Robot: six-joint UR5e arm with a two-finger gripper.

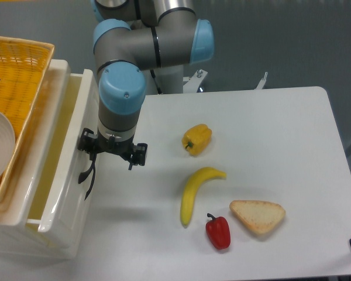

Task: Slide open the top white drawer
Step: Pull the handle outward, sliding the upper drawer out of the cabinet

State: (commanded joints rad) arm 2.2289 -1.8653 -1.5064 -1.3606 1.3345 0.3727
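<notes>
bright even overhead light, soft shadows, sharp focus, mild table (292,134) glare

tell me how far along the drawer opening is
Partly done: the glossy white plastic top drawer already sticks out from the white cabinet, its inside showing. In hand: the end effector sits at the drawer's curved black handle; whether it grips the handle is unclear. Left: any further slide out; how far the drawer can travel isn't visible.
</notes>
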